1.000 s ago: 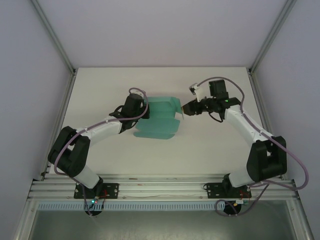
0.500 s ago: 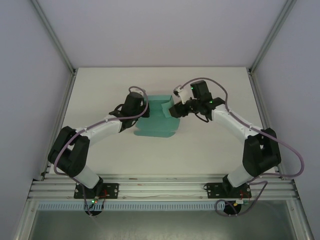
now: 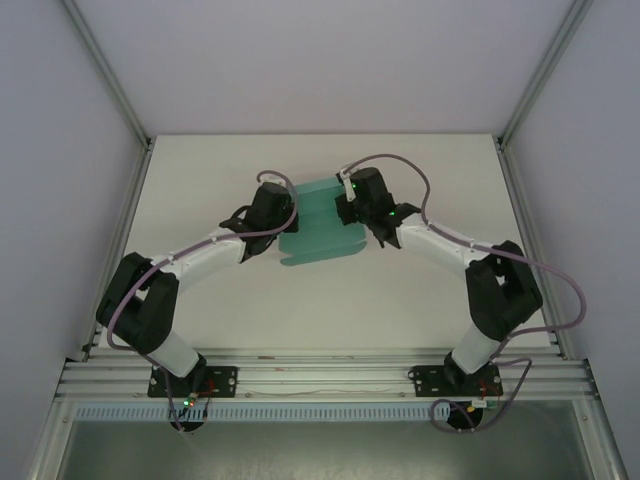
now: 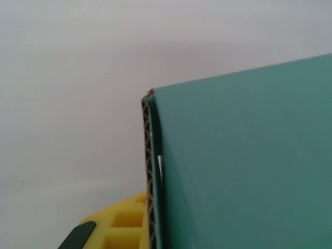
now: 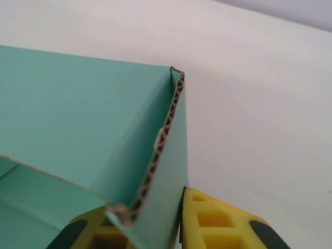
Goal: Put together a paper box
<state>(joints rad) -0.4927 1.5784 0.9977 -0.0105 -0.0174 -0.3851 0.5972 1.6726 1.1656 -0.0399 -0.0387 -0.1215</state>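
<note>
Now the right gripper [image 3: 347,210], arrived from the right of the table [image 3: 430,295], clamps a raised wall of the paper box [image 3: 318,238]. The left gripper [image 3: 284,222] stays clenched on the opposite edge; folding can proceed.

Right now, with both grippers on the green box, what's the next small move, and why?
Probably finish closing the right gripper to press its upright wall. Its yellow pads sit either side of a card wall of the paper box, and the left gripper clamps the opposite edge, steadying it.
</note>
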